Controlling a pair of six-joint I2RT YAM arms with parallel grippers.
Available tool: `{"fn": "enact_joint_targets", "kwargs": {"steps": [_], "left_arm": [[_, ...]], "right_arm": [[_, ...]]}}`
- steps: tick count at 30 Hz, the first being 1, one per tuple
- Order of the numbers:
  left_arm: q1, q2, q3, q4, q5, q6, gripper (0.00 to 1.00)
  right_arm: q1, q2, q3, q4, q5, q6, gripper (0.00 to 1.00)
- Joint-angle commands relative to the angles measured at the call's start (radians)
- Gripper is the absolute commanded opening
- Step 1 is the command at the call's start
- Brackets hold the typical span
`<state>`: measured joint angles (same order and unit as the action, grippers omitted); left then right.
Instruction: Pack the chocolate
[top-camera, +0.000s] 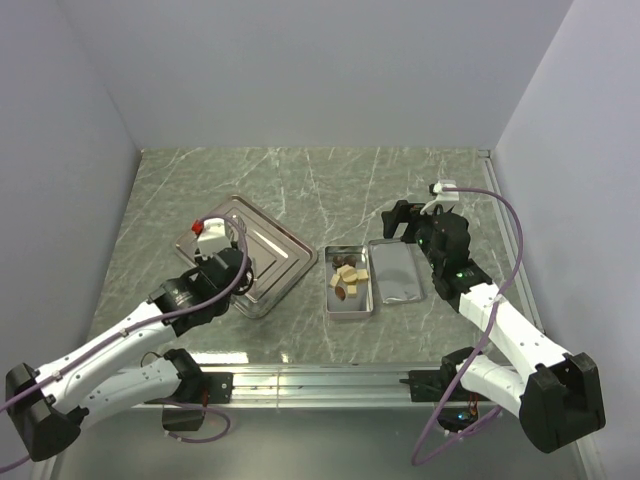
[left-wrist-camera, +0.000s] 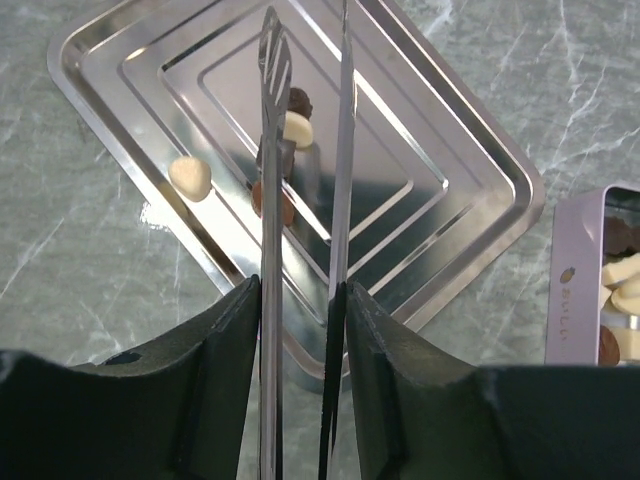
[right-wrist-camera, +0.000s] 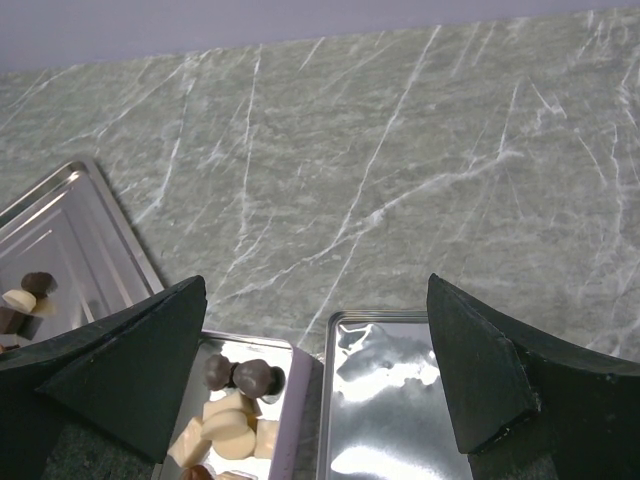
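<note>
Left claw (left-wrist-camera: 300, 310) grips thin steel tongs (left-wrist-camera: 272, 150) over brown and cream chocolate lumps (left-wrist-camera: 190, 177); right claw (right-wrist-camera: 315, 285) gapes wide, one o'clock of rectangular silver tin (top-camera: 350, 308).

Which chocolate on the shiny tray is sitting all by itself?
The cream, rounded chocolate lump lying alone on the ridged steel tray. The other lumps huddle together beside the thin metal tongs.
</note>
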<state>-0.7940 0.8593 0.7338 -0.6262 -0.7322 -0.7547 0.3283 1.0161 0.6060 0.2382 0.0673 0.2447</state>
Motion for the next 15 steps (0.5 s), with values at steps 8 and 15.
{"fn": "enact_joint_targets", "kwargs": {"steps": [8, 15], "left_arm": [[-0.039, 0.07, 0.071, -0.136, -0.105, -0.176, 0.45], [-0.04, 0.095, 0.053, -0.072, -0.07, -0.134, 0.47]], "right_arm": [[-0.002, -0.011, 0.038, 0.029, 0.014, -0.007, 0.97], [-0.002, -0.011, 0.038, 0.029, 0.012, -0.007, 0.97]]}}
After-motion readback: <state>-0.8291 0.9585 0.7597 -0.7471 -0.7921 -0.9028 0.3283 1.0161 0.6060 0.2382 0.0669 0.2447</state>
